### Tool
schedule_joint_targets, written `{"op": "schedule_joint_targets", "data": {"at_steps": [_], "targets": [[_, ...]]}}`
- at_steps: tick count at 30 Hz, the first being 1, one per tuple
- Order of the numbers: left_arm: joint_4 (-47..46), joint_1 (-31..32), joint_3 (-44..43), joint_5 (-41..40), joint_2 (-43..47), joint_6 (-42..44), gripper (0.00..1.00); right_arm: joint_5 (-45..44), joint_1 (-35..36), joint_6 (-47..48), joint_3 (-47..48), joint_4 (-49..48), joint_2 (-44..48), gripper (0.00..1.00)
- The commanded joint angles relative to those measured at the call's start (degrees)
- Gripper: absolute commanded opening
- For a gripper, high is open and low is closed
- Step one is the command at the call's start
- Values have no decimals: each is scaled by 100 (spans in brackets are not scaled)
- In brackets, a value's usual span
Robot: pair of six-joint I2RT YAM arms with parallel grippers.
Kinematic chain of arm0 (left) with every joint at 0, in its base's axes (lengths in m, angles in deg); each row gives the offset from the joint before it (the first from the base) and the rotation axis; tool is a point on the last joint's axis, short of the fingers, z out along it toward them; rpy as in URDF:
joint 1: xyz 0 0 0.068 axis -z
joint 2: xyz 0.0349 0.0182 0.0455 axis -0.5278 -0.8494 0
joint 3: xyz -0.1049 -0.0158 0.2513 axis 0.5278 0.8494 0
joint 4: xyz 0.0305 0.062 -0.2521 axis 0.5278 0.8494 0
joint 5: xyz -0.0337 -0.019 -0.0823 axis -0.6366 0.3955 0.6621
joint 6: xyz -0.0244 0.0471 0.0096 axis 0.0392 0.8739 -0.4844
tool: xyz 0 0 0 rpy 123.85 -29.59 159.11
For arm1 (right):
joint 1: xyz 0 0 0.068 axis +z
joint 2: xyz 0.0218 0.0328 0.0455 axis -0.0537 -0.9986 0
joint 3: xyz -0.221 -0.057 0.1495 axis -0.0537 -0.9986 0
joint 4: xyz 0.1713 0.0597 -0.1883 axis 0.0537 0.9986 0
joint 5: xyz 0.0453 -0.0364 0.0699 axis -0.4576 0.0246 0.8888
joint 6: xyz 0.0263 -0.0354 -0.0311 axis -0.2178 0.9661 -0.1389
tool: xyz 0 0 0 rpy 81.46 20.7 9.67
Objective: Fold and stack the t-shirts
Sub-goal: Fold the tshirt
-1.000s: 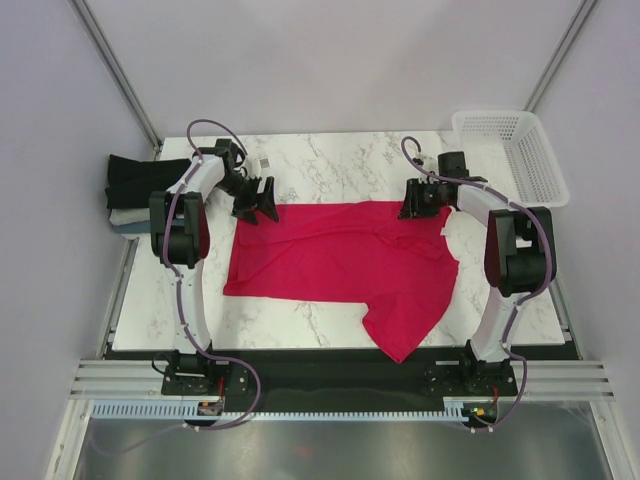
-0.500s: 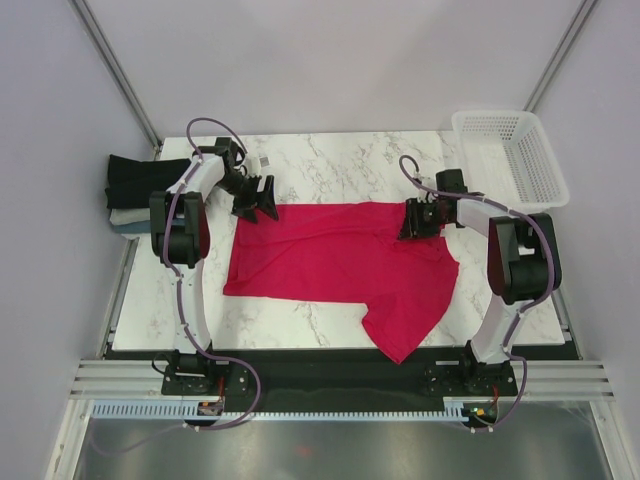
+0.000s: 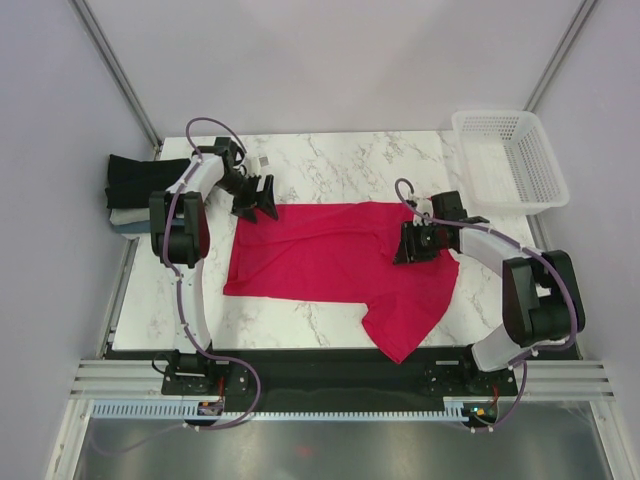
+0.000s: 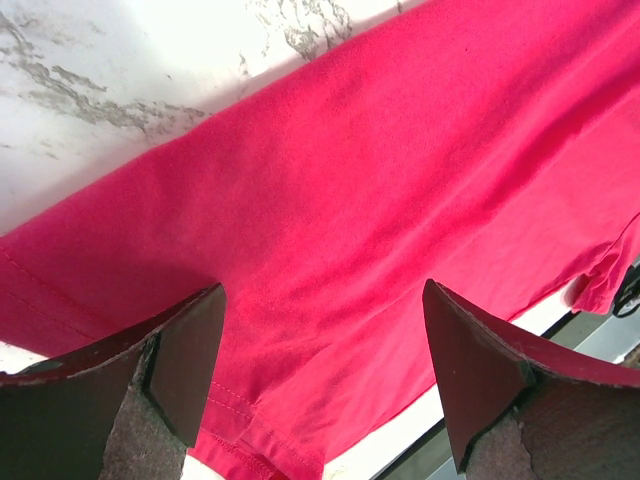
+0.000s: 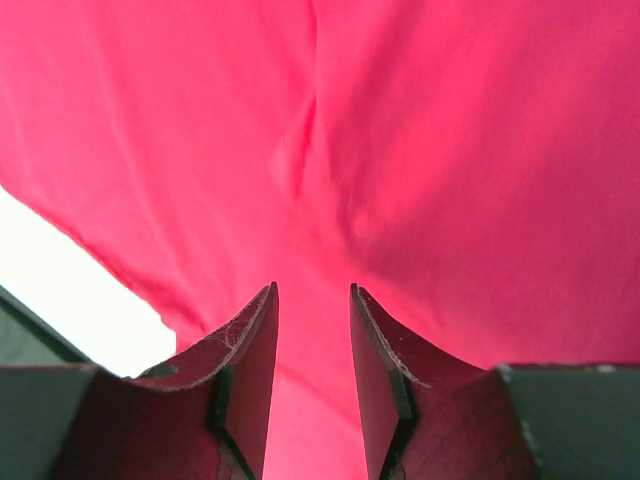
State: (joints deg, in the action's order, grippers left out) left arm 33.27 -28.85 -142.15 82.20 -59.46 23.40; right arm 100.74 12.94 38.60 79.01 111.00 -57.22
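A crimson-red t-shirt (image 3: 330, 255) lies spread flat across the marble table (image 3: 340, 160), with one part hanging toward the near edge. My left gripper (image 3: 255, 200) hovers at the shirt's far left corner. In the left wrist view its jaws (image 4: 325, 290) stand wide open over the hemmed corner of the shirt (image 4: 400, 150), holding nothing. My right gripper (image 3: 412, 245) is over the shirt's right part. Its jaws (image 5: 312, 288) stand a narrow gap apart, close above the red cloth (image 5: 450, 130), where a crease runs toward them. Folded t-shirts (image 3: 135, 190), black on top, are stacked at the far left.
A white mesh basket (image 3: 510, 155) sits at the table's far right corner. Grey walls enclose the table on three sides. Bare marble shows behind the shirt and along its left and right sides.
My right gripper has moved from the shirt's far right edge toward the near side, onto the shirt's right part. The left arm has not moved.
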Motion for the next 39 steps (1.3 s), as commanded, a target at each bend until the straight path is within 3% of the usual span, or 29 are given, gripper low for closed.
{"op": "schedule_joint_targets", "data": {"at_steps": [1,3,6,15,29,39], "targets": [[-71,-54,-241,14,149,-164,87,36,-142,-157,-251,-23,392,43],[-106,-54,-302,-82,201,-137,88,-51,-318,-148,-137,-49,410,43],[-185,-54,-347,-126,351,-128,99,-192,-626,-78,354,-137,191,44],[-194,-63,-574,-452,45,-93,100,-421,-899,142,1866,-207,-1066,47],[-150,16,-1085,-882,-791,-120,100,-781,-908,89,3238,-295,-2807,50],[-422,235,-2507,-1515,-1643,188,99,-1159,-899,274,4520,-295,-3852,52]]}}
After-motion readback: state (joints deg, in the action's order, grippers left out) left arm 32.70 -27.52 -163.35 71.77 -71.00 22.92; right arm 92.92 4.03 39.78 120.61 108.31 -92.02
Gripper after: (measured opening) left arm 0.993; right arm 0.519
